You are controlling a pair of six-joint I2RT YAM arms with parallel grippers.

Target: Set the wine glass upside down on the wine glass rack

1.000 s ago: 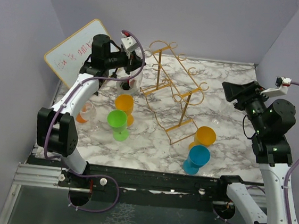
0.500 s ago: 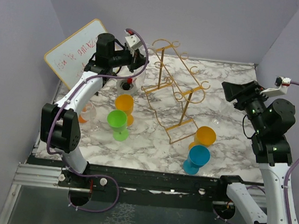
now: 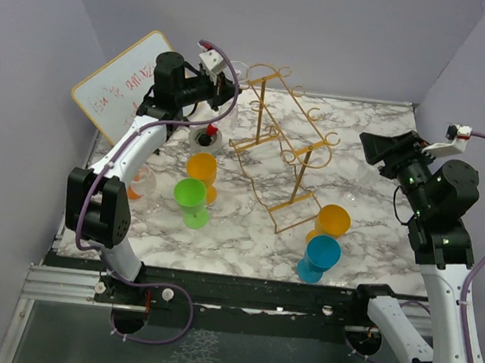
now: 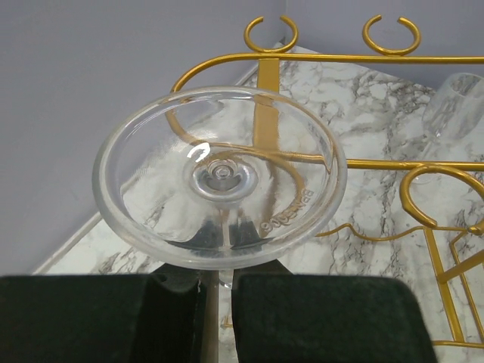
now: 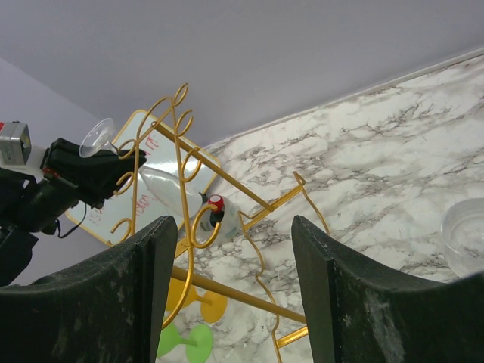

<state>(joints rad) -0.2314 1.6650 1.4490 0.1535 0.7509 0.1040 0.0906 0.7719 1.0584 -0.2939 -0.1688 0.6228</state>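
My left gripper (image 3: 226,89) is shut on the stem of a clear wine glass (image 4: 219,178). It holds the glass upside down in the air, foot up, bowl hanging below. In the left wrist view the round foot faces the camera, just before the gold wire wine glass rack (image 4: 265,76). The rack (image 3: 281,142) stands mid-table, with curled hooks on its arms. In the right wrist view the glass (image 5: 170,189) hangs beside the rack's left hooks (image 5: 181,151). My right gripper (image 3: 372,147) is open and empty, raised at the right, well off the rack.
Orange (image 3: 201,167) and green (image 3: 191,195) plastic glasses stand left of the rack. Orange (image 3: 334,219) and blue (image 3: 320,255) ones stand at its front right. A whiteboard (image 3: 119,73) leans at back left. A second clear glass (image 4: 454,106) lies beyond the rack.
My left gripper has carried the clear glass up and a little right, closer to the rack's back-left hooks. The right arm has not moved.
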